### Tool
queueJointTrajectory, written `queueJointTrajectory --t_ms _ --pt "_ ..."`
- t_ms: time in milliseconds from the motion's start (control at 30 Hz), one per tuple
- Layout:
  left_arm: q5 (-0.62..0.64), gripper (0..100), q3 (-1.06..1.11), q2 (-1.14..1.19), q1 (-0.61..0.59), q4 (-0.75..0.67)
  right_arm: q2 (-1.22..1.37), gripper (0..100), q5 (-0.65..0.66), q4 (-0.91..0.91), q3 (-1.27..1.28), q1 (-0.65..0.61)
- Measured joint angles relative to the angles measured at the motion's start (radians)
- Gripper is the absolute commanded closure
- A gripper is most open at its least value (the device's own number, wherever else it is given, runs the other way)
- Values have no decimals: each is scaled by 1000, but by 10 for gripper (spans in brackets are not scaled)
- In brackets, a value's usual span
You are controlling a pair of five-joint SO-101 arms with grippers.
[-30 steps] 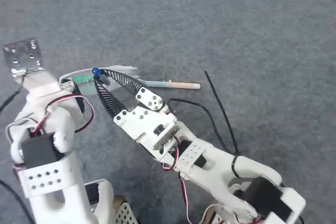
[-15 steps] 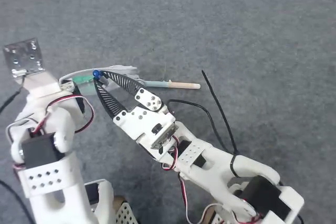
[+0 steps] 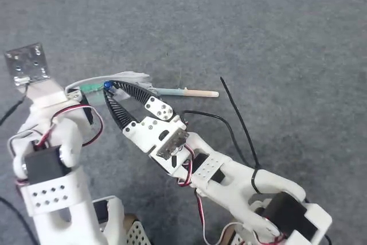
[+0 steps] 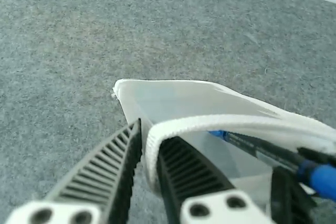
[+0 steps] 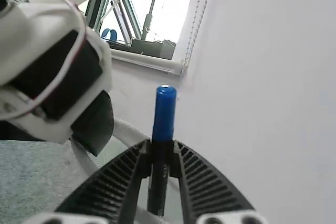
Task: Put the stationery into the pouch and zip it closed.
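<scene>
ok so the see-through white plastic pouch (image 4: pixel 173 103) is held up above the grey carpet-looking table (image 3: pixel 275 44), over on the left-middle side in the high view. The left end effector (image 4: pixel 149 135) is clenched on the pouch's thick white rim band, one ribbed black finger on each side of it. That pinch lifts the edge, so the mouth gapes open, and the rest of the pouch hangs above the table. The right arm comes in from the bottom right of the high view. The right end effector (image 5: pixel 159 148) is starting to open on a black-barrelled pen with a blue cap (image 5: pixel 164 114), so it's letting go of that. The cap end sticks out past the fingers. In the left wrist view the pen's barrel runs under the rim band and its far end sits inside the pouch mouth, so it's partway in and the right end effector is right at the opening. Can't tell if the tip touches the pouch floor, tbh. There's also a second piece of stationery, a slim pale stick pen with a beige end (image 3: pixel 189 92). It lies flat on the table just beside the pouch on its right, outside it, with nothing holding it. A thin black cable (image 3: pixel 241 119) trails across the table to the right of that, well apart from the pouch.
</scene>
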Motion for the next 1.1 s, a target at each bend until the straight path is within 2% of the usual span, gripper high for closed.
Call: queueJointTrajectory --t_ms 67,533,800,1100 --pt "0 987 0 0 0 0 0 793 0 0 0 0" --pt "0 987 2 0 0 -9 0 809 0 8 2 0" --pt "0 987 2 0 0 -9 -121 810 0 212 2 0" --pt "0 987 3 2 -41 -34 -338 809 0 539 3 0"
